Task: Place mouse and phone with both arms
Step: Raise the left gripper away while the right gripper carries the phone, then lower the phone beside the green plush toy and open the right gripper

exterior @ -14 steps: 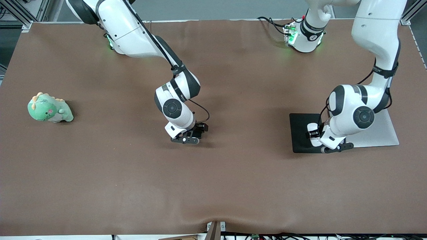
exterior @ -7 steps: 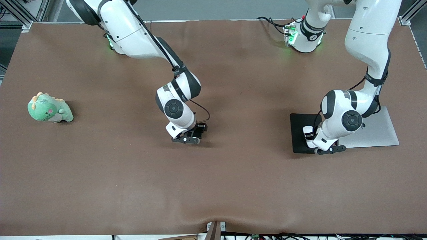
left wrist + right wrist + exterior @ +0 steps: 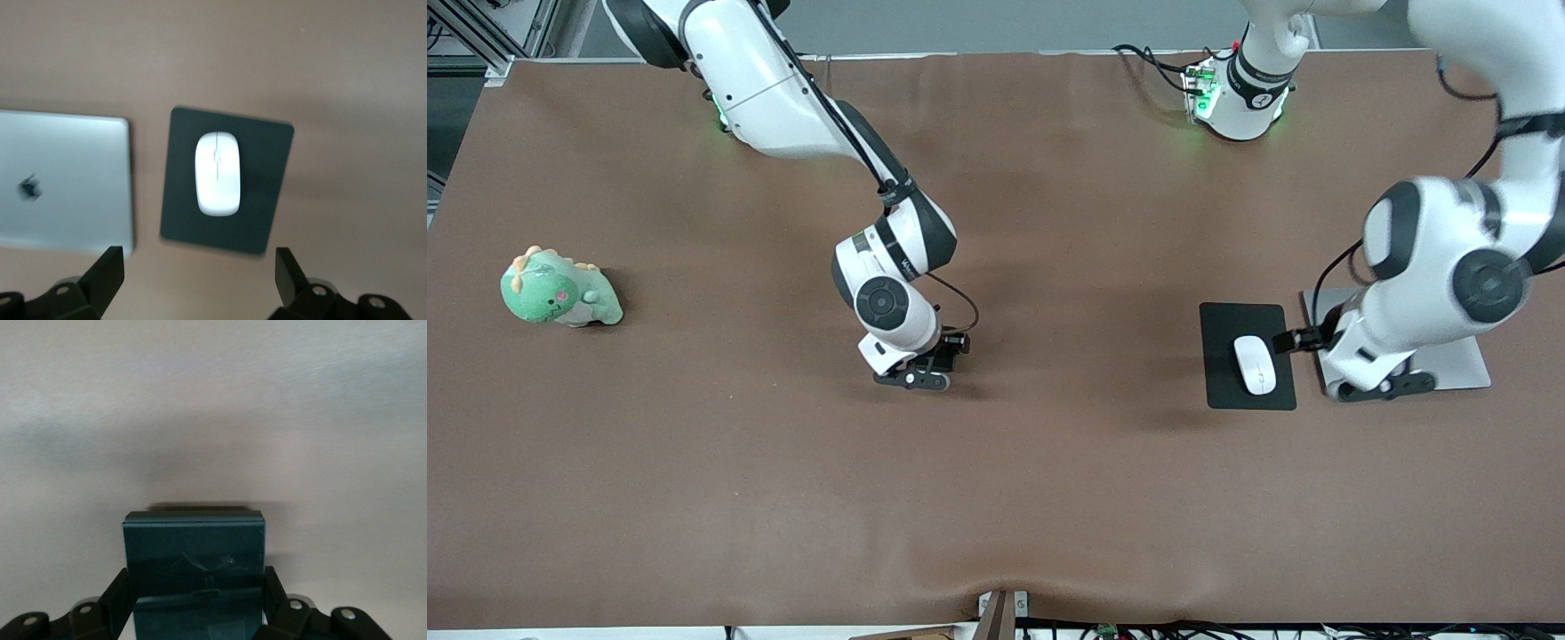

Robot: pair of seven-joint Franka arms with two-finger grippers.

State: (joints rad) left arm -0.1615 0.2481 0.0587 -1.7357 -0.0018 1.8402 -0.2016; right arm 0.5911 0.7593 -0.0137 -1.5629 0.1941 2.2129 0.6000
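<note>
Brown tabletop shows me my left gripper [image 3: 193, 287] just let go, jaws apart, lifted over the silver laptop [image 3: 1449, 364], the white oval mouse [image 3: 1255, 364] resting on the matte black pad [image 3: 1223, 356] (placed, I judge), while my right gripper [image 3: 198, 613], toward the right arm's end, clamps the glossy black phone [image 3: 193, 577].

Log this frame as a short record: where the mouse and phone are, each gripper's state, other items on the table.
mouse: lying on the mouse pad, free of any grip
phone: clamped in the right gripper, low over mid-table
left gripper: open, over the laptop beside the pad
laptop: closed, silver
other: green dinosaur plush toward the right arm's end of the table
</note>
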